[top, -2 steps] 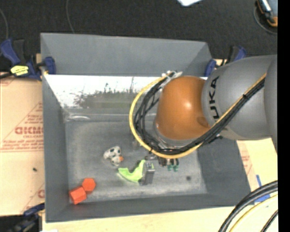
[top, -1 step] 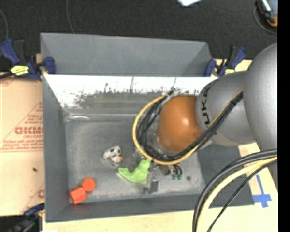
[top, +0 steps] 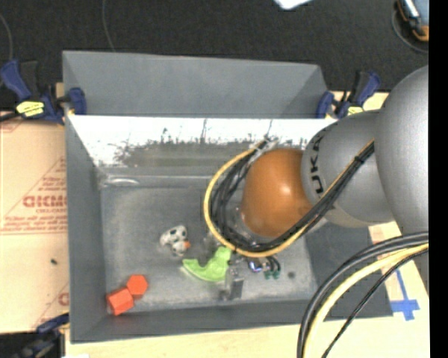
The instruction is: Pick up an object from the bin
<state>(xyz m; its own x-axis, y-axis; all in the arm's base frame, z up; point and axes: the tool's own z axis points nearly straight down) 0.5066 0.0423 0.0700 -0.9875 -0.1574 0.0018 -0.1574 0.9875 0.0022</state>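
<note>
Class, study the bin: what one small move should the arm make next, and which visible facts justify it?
Probably a slight shift toward the view's left, to centre the gripper on the green curved piece. The gripper sits at that piece's right end, near the front wall of the bin; the white spotted toy and orange blocks lie farther left.

Your silver-grey arm bears black lettering, a glossy orange cover, looping yellow-and-black cables, and a dark pincer.
</note>
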